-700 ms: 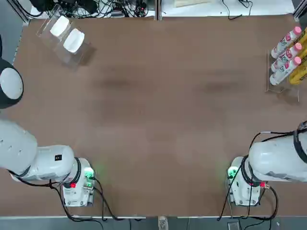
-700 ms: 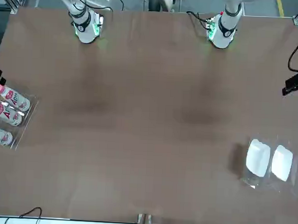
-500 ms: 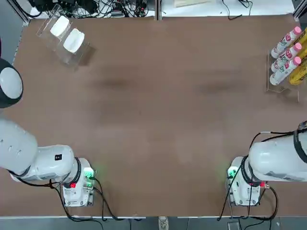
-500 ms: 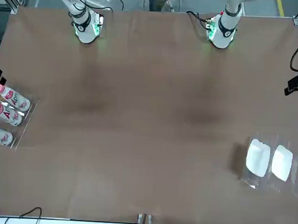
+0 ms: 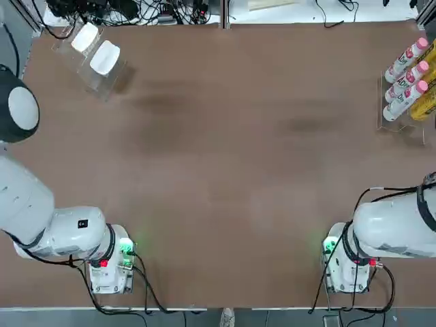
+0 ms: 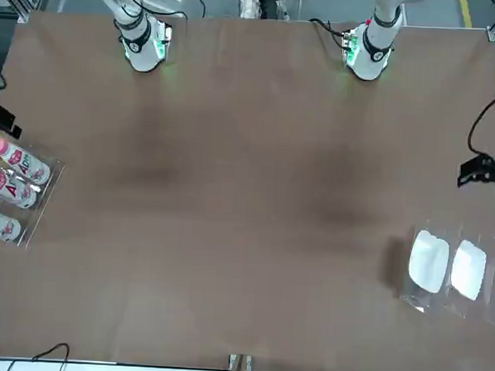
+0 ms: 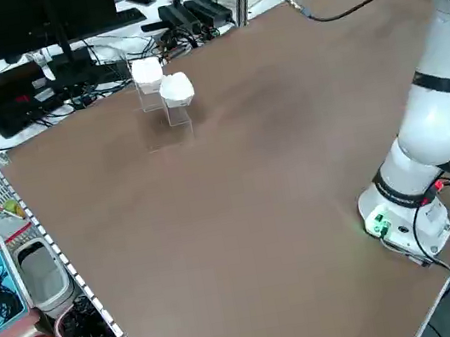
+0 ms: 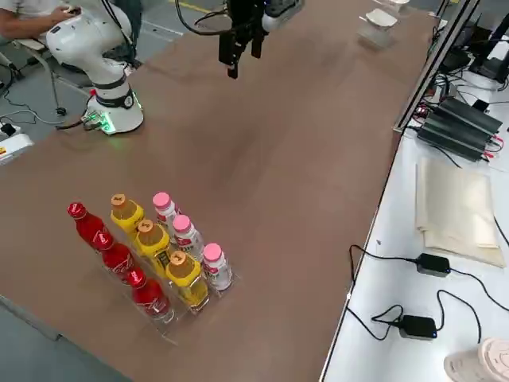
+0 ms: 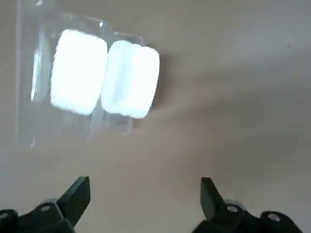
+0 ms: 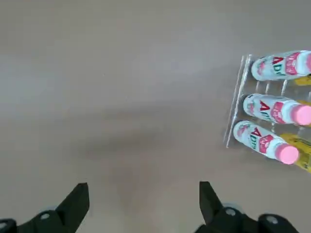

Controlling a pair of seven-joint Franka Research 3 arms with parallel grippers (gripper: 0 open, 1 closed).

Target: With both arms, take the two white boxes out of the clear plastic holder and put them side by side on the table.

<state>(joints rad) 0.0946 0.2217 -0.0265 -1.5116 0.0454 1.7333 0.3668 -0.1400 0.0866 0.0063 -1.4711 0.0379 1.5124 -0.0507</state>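
Observation:
The clear plastic holder (image 5: 95, 75) stands at the table's far left corner with the two white boxes (image 5: 85, 37) (image 5: 104, 58) upright in it, side by side. In the front view the boxes (image 6: 429, 261) (image 6: 467, 269) sit in the holder (image 6: 450, 302) at the right. My left gripper (image 6: 479, 170) hangs above the table on the robot's side of the holder, open and holding nothing. Its wrist view shows both boxes (image 9: 78, 72) (image 9: 131, 78) beyond the wide-apart fingers of the left gripper (image 9: 144, 187). My right gripper (image 10: 141, 190) is open above bare table (image 5: 225, 157).
A clear rack of pink-capped, yellow and red bottles (image 5: 405, 85) stands at the far right edge, also seen as the bottle rack (image 10: 272, 116) near the right gripper. Cables and power bricks (image 5: 136, 10) lie past the far edge. A person (image 8: 28, 12) sits behind the robot.
The left gripper has moved closer to the holder, and the left arm's elbow has shifted slightly. The right arm has moved slightly; the boxes and the holder have not moved.

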